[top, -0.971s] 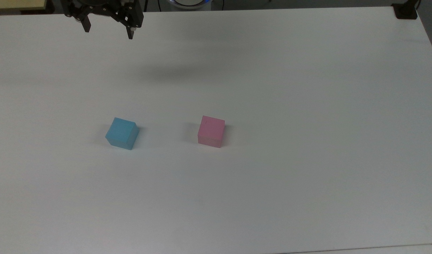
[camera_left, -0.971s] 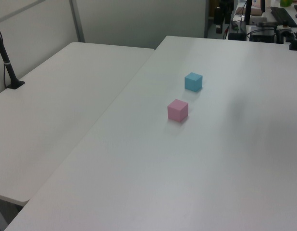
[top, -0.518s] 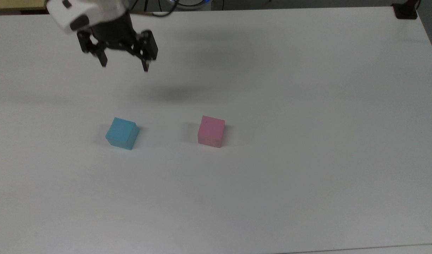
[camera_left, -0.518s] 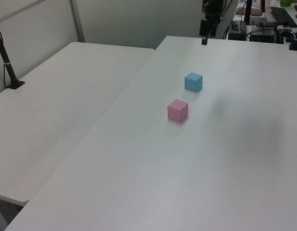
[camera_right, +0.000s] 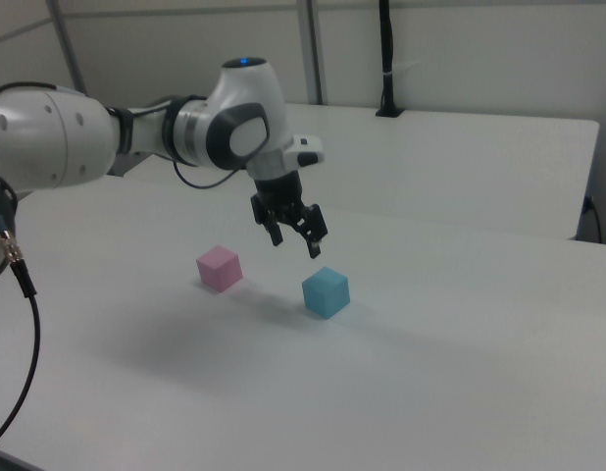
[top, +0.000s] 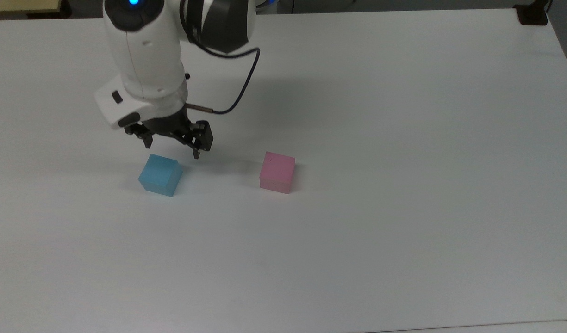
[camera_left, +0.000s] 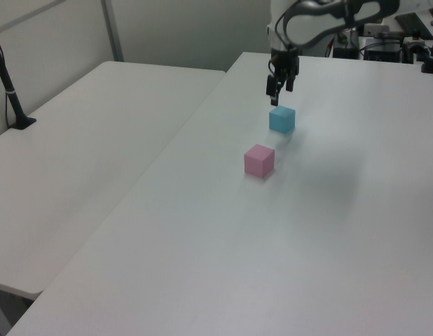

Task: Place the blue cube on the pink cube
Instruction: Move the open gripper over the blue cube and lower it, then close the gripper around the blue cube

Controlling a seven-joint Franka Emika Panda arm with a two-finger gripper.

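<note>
The blue cube [top: 159, 175] [camera_left: 282, 118] [camera_right: 326, 291] rests on the white table [top: 403, 138], to the top view's left of the pink cube [top: 277, 172] [camera_left: 259, 159] [camera_right: 219, 267]; a small dark mark shows on the pink cube's top. Both cubes sit apart, about a cube's three widths between them. My gripper [top: 172, 151] [camera_left: 278, 90] [camera_right: 296, 243] hangs open just above the blue cube, a little short of it toward the table's far edge in the top view. Nothing is between its fingers.
A second white table [camera_left: 83, 154] adjoins this one on the left view's left. A black stand [camera_left: 10, 91] is clamped at its edge, and another black mount [top: 532, 14] sits at the top view's far right corner. A dark cable [top: 244, 83] loops beside the arm's wrist.
The arm has swung down and toward the near side, from the table's far edge to just above the blue cube. The gripper stayed open. Neither cube has moved.
</note>
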